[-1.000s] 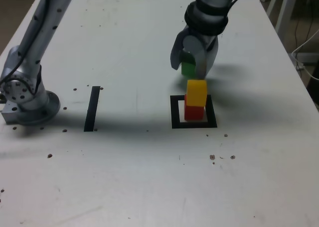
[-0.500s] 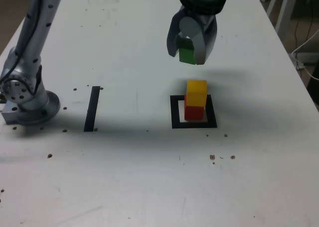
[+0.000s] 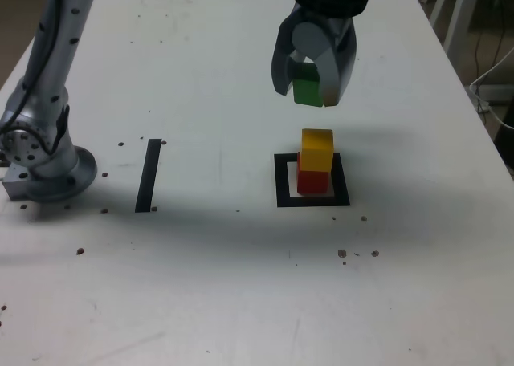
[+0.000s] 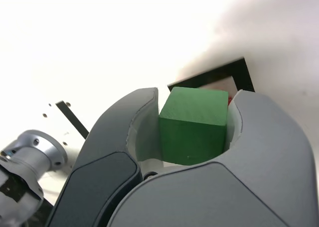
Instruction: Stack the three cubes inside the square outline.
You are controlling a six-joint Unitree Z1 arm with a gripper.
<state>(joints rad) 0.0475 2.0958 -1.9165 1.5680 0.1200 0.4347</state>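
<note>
The green cube (image 3: pixel 307 91), gripped between the fingers (image 3: pixel 281 69), is now lifted clear of the surface and carried above the yellow cube (image 3: pixel 316 150).

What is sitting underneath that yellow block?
A red cube sits directly under the yellow cube, inside the black square outline. The pale centre beneath the red cube is covered, so only a thin edge shows.

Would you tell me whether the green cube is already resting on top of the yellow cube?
No, the green cube hangs clamped in the gripper, clear above the yellow cube, which sits on the red cube.
</note>
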